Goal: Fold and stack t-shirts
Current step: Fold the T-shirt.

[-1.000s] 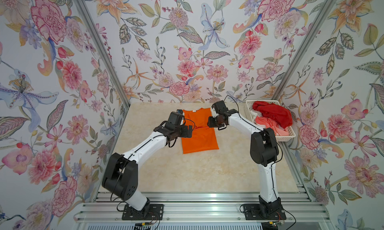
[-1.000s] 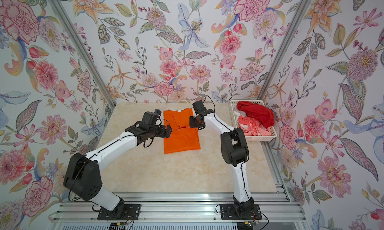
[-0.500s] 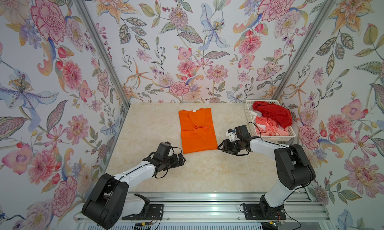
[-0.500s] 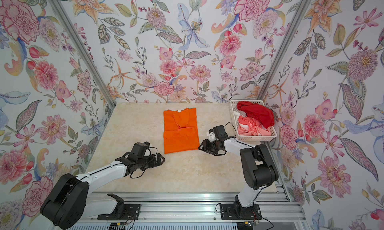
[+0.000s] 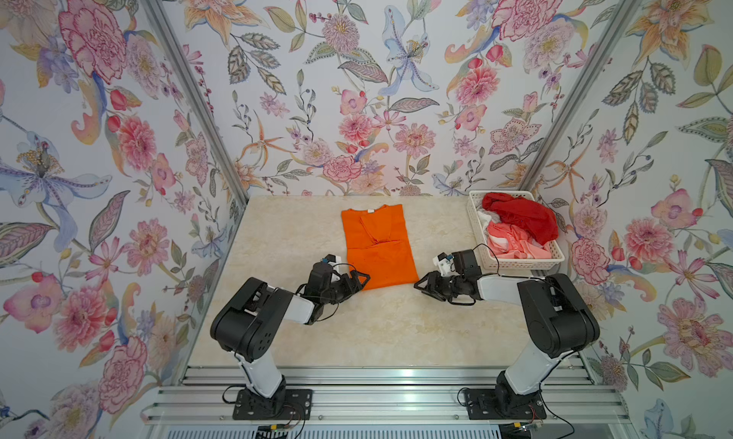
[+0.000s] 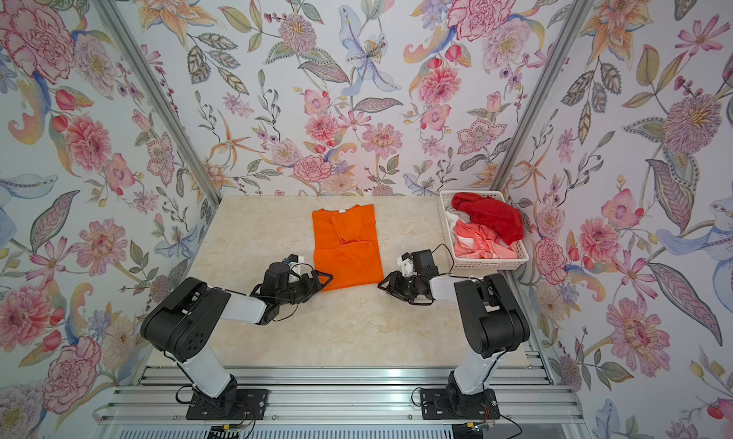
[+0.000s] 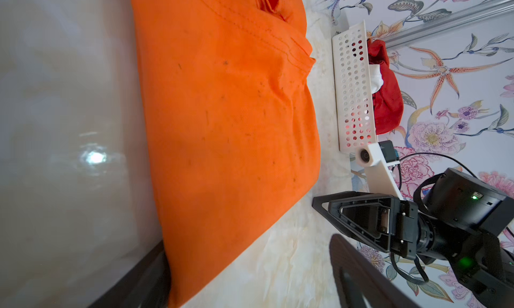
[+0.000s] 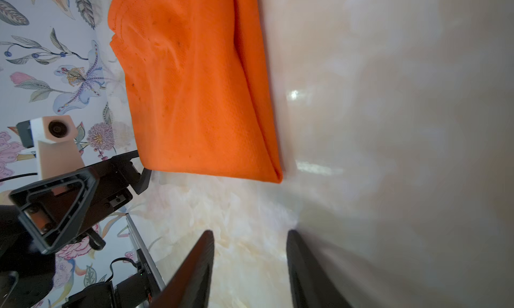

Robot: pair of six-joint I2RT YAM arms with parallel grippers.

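An orange t-shirt (image 5: 377, 246) (image 6: 347, 250) lies folded into a long strip in the middle of the table, neck label at the far end. My left gripper (image 5: 359, 280) (image 6: 323, 278) is low at the shirt's near left corner. In the left wrist view the left gripper (image 7: 247, 248) is open, and that corner of the orange t-shirt (image 7: 228, 120) lies between its fingers. My right gripper (image 5: 422, 286) (image 8: 250, 234) is open over bare table, just short of the near right corner of the orange t-shirt (image 8: 200, 98). A deep red t-shirt (image 5: 519, 215) and a coral-pink-and-white one (image 5: 511, 242) lie crumpled.
The red and coral shirts fill a white slotted basket (image 5: 519, 264) (image 6: 486, 264) at the table's far right, close beside the right arm's wrist. Flowered walls close in the table on three sides. A metal rail runs along the front edge.
Both arms came back from above the shirt's middle to its near hem. In the last half second the left gripper moved up to the near left corner, while the right one hardly moved.
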